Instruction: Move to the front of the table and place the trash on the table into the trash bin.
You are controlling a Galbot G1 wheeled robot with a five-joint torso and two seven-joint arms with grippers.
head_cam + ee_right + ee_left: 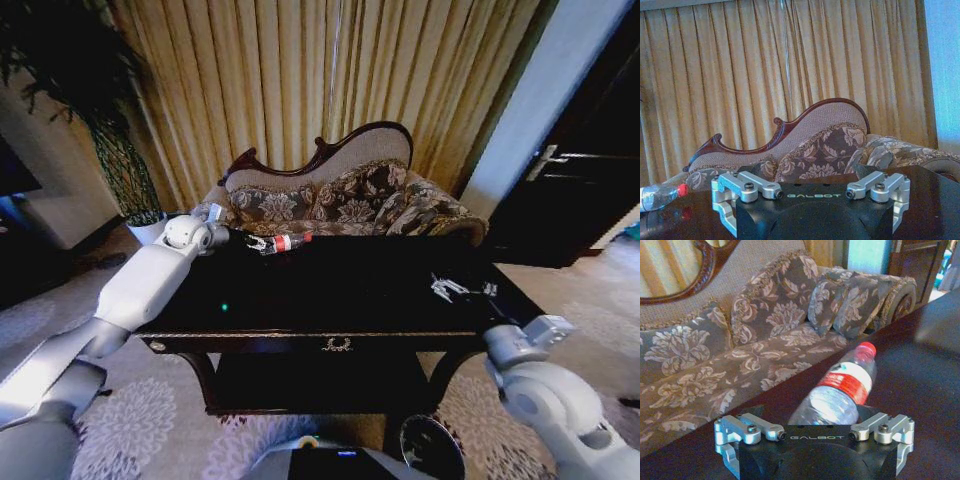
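The robot is standing at the front of the desk (330,300), and the bottle (283,242) is lying on its side near the far left edge, its red cap pointing toward the desk's middle and its base toward the left arm. The left tool (250,241) is reaching along that long axis and is sitting right at the bottle's base; in the left wrist view the bottle (840,390) is running straight out from between the spread linkages of the left tool (815,432), tilted toward the cap, but the fingers are open and not gripping it. The right tool (500,318) is waiting over the near right corner, well apart from the bottle; it is open too. The left arm is clearly the nearer one.
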